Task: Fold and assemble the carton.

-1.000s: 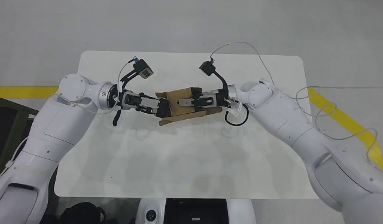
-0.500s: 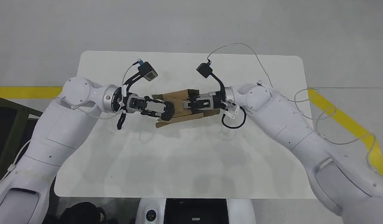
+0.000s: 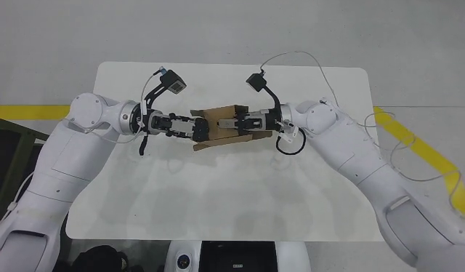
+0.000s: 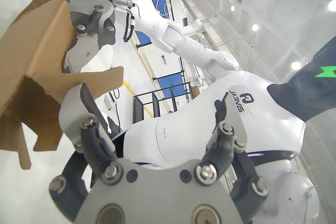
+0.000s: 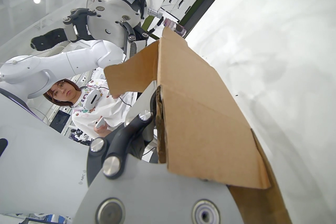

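A brown cardboard carton (image 3: 227,128), partly opened and lying slanted, is held well above the middle of the white table between my two grippers. My right gripper (image 3: 234,122) is shut on one carton wall (image 5: 199,114), and its finger (image 5: 153,101) presses on the panel's inner side. In the left wrist view this gripper (image 4: 78,38) clamps the carton (image 4: 34,51) from the far end. My left gripper (image 3: 199,129) (image 4: 155,104) is open wide at the other end. One of its fingers (image 4: 89,101) lies against a loose end flap (image 4: 105,80), while the other (image 4: 223,107) is free.
The white table (image 3: 305,192) has bare room all around the carton. A thin cable (image 3: 305,57) loops from the right arm over the back of the table. A dark green frame (image 3: 11,145) stands off the table's left side.
The carton and right gripper drifted a little left, then came back right; the left gripper went a little right and toward the front, then back left. The right gripper kept its hold throughout.
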`<state>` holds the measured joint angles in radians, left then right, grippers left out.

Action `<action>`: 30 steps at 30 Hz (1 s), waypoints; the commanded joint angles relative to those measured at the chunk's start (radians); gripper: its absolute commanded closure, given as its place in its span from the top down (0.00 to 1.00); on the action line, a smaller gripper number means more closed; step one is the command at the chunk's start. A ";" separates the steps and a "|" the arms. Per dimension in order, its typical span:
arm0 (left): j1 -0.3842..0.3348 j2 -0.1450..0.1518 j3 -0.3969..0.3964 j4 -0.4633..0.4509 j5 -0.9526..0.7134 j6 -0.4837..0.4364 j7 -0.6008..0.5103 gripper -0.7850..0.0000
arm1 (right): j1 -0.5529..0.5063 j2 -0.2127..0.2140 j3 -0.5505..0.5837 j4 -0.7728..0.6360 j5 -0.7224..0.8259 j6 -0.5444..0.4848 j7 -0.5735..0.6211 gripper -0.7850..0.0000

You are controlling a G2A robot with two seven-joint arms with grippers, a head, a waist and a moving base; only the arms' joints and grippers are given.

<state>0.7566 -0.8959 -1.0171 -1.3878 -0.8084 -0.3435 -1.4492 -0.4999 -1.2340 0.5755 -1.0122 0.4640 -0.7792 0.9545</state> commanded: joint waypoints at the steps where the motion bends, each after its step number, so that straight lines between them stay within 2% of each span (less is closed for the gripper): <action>1: 0.006 0.000 -0.007 0.003 0.001 -0.001 -0.002 1.00 | -0.010 0.007 0.021 -0.010 -0.009 0.004 -0.002 0.00; 14: 0.010 -0.001 -0.059 0.052 -0.010 0.005 -0.032 1.00 | -0.075 0.031 0.090 -0.115 -0.022 0.045 0.057 0.00; 30: 0.015 -0.009 -0.081 0.054 -0.010 0.028 -0.055 1.00 | -0.077 0.005 0.070 -0.149 0.018 0.075 0.161 0.00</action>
<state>0.7718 -0.9046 -1.0979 -1.3331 -0.8181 -0.3176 -1.5024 -0.5782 -1.2263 0.6481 -1.1615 0.4810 -0.7058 1.1145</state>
